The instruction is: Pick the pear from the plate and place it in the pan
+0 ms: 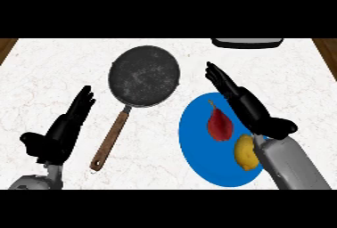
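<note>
Overhead, right robot hand [245,103] hovers flat-fingered beside tapered red pear [219,124] on round blue plate [197,147].

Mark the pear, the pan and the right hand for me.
pear [219,124], head view, middle of its red body.
pan [144,76], head view, centre of its dark base.
right hand [248,106], head view, back of the hand.

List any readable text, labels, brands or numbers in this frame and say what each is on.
None: no words, numbers or signs can be read. The pan, its wooden handle, the blue plate, the pear, the lemon, the counter and the dark object at the top edge bear no visible markings.
</note>
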Robot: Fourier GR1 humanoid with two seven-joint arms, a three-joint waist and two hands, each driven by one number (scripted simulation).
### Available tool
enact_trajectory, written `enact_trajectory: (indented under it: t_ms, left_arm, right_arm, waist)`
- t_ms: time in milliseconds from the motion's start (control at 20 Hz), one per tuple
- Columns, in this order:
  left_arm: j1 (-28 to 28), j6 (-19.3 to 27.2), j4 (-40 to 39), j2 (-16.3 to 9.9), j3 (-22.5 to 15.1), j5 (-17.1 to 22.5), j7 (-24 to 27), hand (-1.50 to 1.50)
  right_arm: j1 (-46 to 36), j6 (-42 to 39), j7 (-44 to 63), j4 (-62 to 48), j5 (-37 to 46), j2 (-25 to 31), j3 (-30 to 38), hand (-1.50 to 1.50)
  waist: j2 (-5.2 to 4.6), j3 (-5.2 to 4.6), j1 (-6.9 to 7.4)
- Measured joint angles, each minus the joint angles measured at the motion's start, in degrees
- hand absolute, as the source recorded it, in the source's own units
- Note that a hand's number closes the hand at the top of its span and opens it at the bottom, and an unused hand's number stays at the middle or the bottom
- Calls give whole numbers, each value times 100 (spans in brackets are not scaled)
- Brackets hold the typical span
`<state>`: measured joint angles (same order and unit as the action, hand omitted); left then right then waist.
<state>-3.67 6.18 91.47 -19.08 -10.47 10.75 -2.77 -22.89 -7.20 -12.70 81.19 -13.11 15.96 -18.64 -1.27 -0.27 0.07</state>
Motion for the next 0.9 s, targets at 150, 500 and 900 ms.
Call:
enact_trajectory:
  t_ms: [150,500,900]
  left_arm:
    - [152,62,-67,-91,36,-185,28,0]
    - [455,346,-270,-502,212,-627,-210,0]
    - [711,516,-223,-512,130,-861,-387,0]
  right_arm:
    - [-106,505,355,-178,-55,-158,377,-150]
    - [122,2620,1567,-903,497,169,1422,-150]
    - [792,3632,3911,-333,1747,947,845,-150]
  waist:
    - [66,13,12]
    - [140,-11,-204]
    - [215,-16,-233]
